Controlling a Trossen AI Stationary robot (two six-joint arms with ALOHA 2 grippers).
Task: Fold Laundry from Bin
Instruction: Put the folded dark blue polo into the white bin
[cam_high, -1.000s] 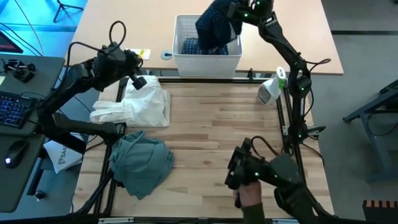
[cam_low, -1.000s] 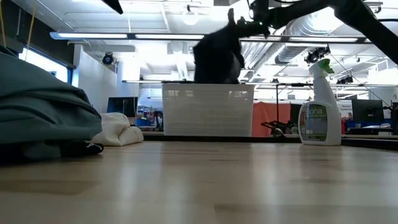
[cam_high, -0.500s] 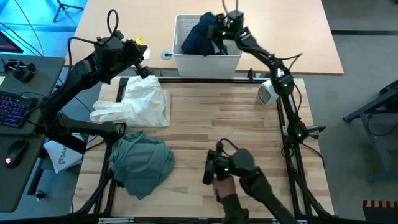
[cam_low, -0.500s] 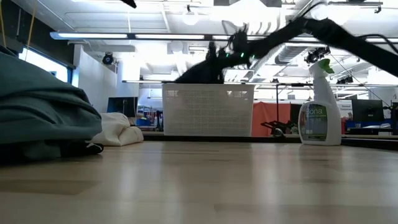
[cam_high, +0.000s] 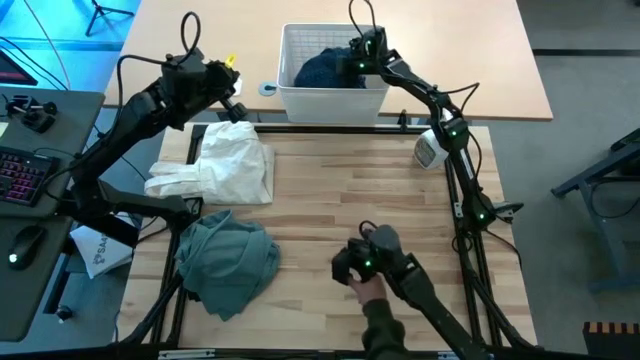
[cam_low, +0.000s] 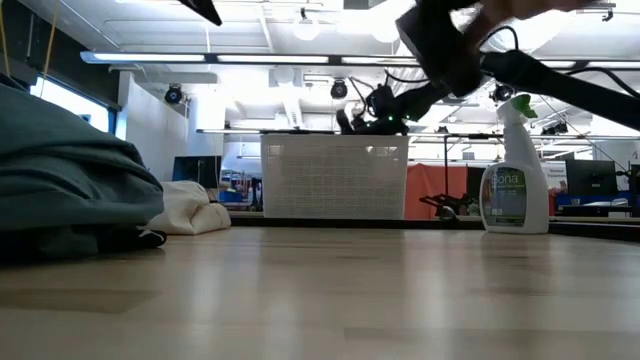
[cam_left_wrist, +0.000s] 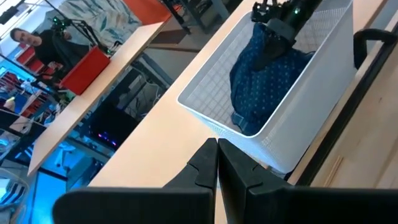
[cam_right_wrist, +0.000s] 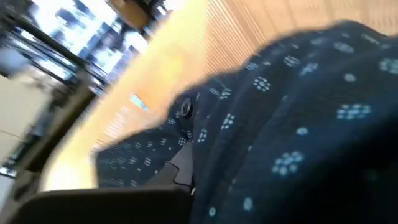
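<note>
The white lattice bin (cam_high: 333, 98) stands at the table's far edge. A navy dotted shirt lies heaped inside it. My right gripper (cam_high: 353, 62) reaches into the bin from the right and is starting to open at the top of that heap (cam_left_wrist: 261, 74). My left gripper (cam_high: 230, 98) hovers shut above the table's far left corner, short of the bin, holding nothing; its closed fingers (cam_left_wrist: 217, 144) point toward the bin's near left corner. A white cloth (cam_high: 225, 165) and a grey-green top (cam_high: 225, 262) lie crumpled on the table's left side. My right gripper holds a bunched fold at the top of the navy shirt (cam_left_wrist: 268, 36), coming in slanting down from the bin's right side. Cloth drapes over the fingers (cam_right_wrist: 180, 168) and hides the pinch itself. The cloth rises in a peak to the fingers, and the rest lies slack in the bin.
A spray bottle (cam_high: 432, 148) stands at the table's far right, beside the right arm. A person's hand (cam_high: 368, 295) holds a dark control device (cam_high: 365, 262) over the table's near middle. Bare wood lies between the two cloths and the right rail.
My right gripper has come down from above the bin into it, carrying the navy shirt; it hung clear over the rim and now lies heaped inside. My left gripper has drifted toward the far edge. The person's hand with the device has shifted left.
</note>
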